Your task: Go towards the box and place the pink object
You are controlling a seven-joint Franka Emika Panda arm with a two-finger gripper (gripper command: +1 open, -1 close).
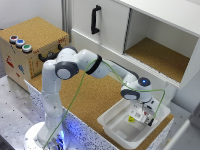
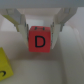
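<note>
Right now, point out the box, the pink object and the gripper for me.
box [image 1: 111,123]: exterior view, near-left rim of the white tray.
pink object [image 2: 40,41]: wrist view, lettered face of the cube.
gripper [image 2: 41,26]: wrist view, midway between the fingertips flanking the cube.

The gripper [image 1: 146,111] hangs over the box [image 1: 116,129], inside its rim, towards the end nearer the exterior view's right. Between its fingers [image 2: 22,25] sits the pink object [image 2: 40,39], a cube, touching both. A second cube [image 2: 4,63] lies in the box just beside the gripper. The cork-covered crate [image 1: 31,47] stands well apart, behind the arm [image 1: 75,67], towards the exterior view's left. An open cabinet [image 1: 150,40] stands behind the gripper.
</note>
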